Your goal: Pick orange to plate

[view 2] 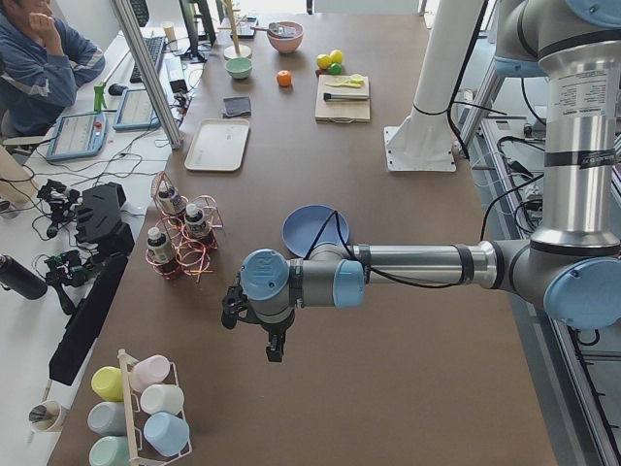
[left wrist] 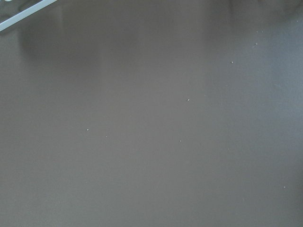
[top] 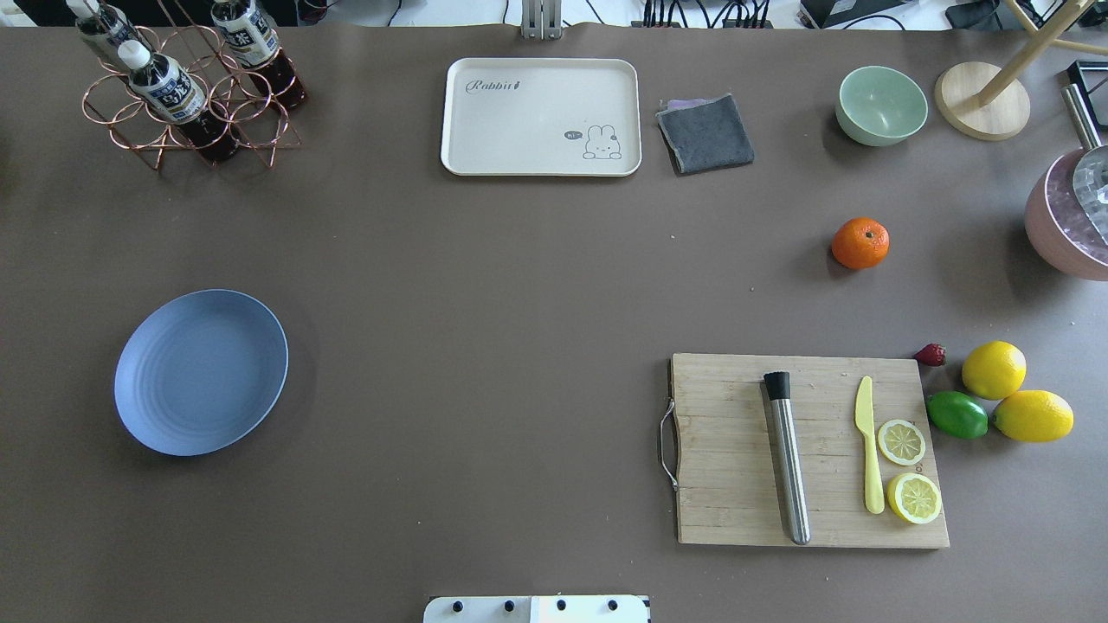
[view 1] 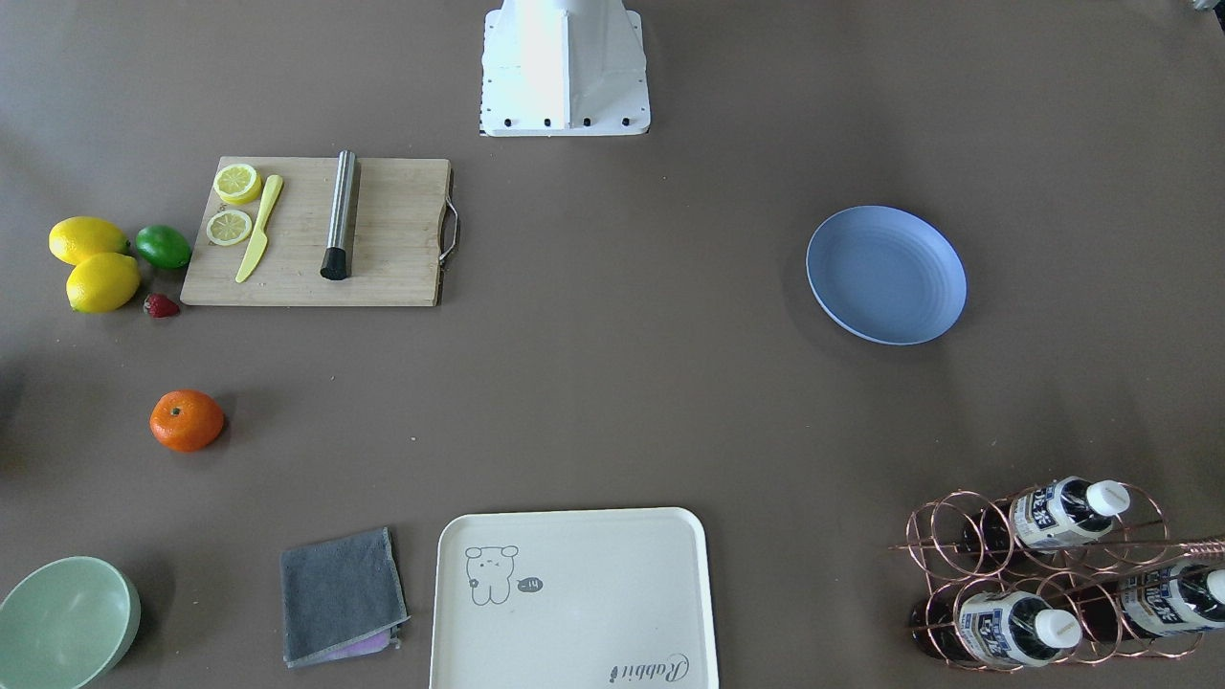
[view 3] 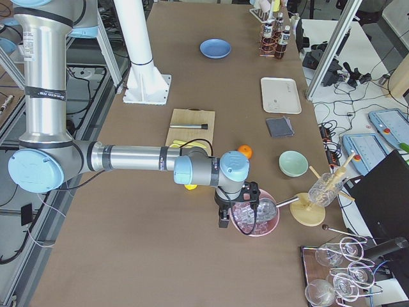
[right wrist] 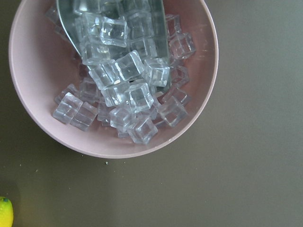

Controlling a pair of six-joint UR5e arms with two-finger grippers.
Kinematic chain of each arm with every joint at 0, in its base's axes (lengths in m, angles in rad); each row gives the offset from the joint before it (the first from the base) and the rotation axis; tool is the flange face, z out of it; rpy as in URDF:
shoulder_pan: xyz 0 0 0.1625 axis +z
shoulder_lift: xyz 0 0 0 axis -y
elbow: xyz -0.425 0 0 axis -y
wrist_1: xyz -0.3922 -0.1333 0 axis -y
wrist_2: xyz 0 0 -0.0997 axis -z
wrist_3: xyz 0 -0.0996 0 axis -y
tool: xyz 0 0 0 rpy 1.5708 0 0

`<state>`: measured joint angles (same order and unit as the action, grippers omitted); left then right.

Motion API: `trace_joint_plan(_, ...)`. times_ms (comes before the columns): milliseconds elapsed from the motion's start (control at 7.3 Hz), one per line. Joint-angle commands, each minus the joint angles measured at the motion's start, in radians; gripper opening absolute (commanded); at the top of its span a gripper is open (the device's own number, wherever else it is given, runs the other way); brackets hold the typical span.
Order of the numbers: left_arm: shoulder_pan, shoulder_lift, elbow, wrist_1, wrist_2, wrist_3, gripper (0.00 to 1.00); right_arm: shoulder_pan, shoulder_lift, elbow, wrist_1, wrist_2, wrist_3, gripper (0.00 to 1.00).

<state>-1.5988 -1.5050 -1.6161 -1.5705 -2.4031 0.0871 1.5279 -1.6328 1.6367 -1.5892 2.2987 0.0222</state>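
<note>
The orange (view 1: 187, 420) (top: 860, 243) sits alone on the brown table, beyond the cutting board on my right side. The light-blue plate (view 1: 885, 275) (top: 201, 371) lies bare on my left side, far from the fruit. Neither gripper appears in the overhead or front views. In the exterior left view my left gripper (view 2: 275, 349) hangs over the table's end, past the plate (view 2: 312, 225). In the exterior right view my right gripper (view 3: 223, 219) hangs beside the pink bowl, short of the orange (view 3: 245, 151). I cannot tell whether either gripper is open or shut.
A cutting board (top: 809, 450) carries a steel muddler, a yellow knife and lemon slices. Two lemons (top: 994, 369), a lime (top: 957, 414) and a strawberry lie beside it. Cream tray (top: 541, 117), grey cloth (top: 705, 132), green bowl (top: 881, 105), bottle rack (top: 186, 95) and pink ice bowl (right wrist: 38, 104) line the edges.
</note>
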Motion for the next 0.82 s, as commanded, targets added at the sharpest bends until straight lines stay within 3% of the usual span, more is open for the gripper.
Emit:
trace_joint_plan(0,0.0,0.087,-0.013,-0.142,0.004,0.025,0.98,0.0,-0.002,0.0,0.0,0.002,-0.004,1.0)
trace_joint_plan(137,0.0,0.144,-0.008,-0.289,0.002,0.022,0.98,0.0,-0.005,0.0,0.0,0.004,-0.005,1.0)
trace_joint_plan(685,0.005,0.103,0.048,-0.298,0.001,0.008,0.98,0.0,-0.007,-0.002,0.0,0.004,-0.004,1.0)
